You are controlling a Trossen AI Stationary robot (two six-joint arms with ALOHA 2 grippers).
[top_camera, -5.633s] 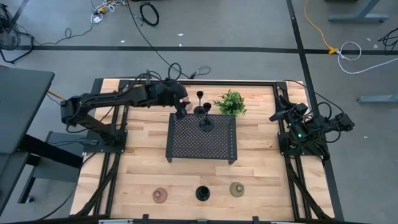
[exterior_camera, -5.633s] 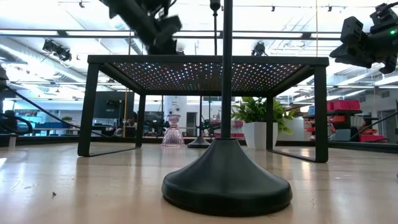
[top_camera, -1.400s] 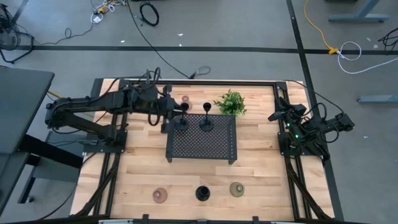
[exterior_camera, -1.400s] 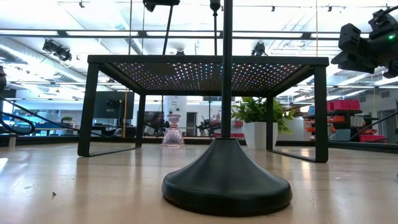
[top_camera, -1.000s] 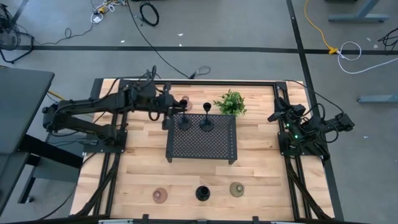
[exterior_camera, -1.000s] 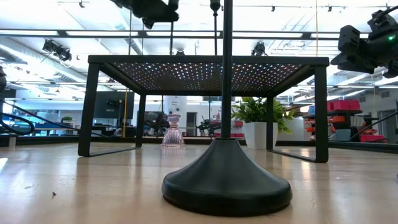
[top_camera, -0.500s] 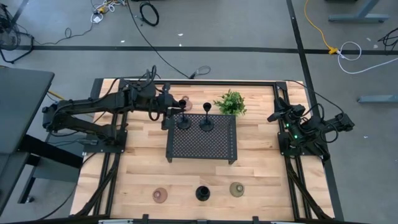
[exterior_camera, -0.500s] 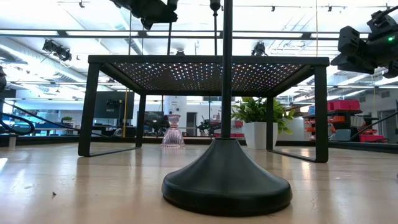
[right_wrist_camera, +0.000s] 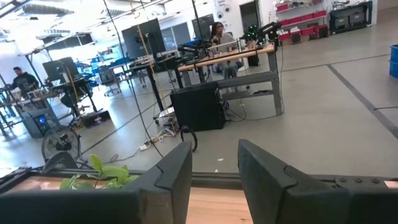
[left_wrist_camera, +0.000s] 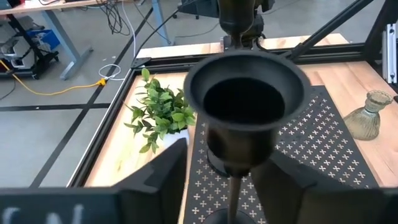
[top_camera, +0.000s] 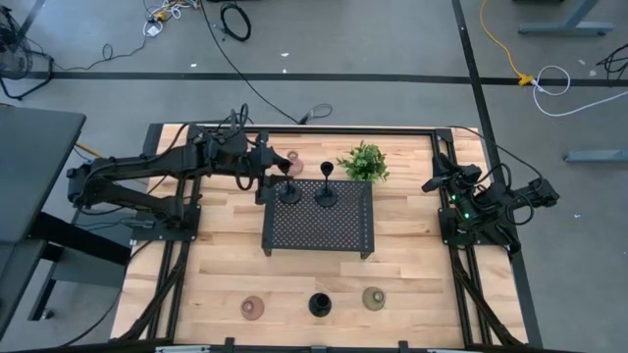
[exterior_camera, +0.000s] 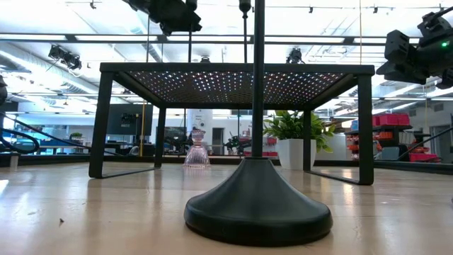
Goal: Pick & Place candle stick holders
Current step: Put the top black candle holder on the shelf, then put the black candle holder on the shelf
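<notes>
No readable text, label, brand, number or sign shows in any view: nothing legible on the arms, the holders, the tray, the tabletop or in the room beyond

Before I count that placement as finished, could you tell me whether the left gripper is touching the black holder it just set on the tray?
Touching. In the left wrist view the left gripper stands open, but no clear gap shows between the right-hand finger and the black holder's cup.
</notes>
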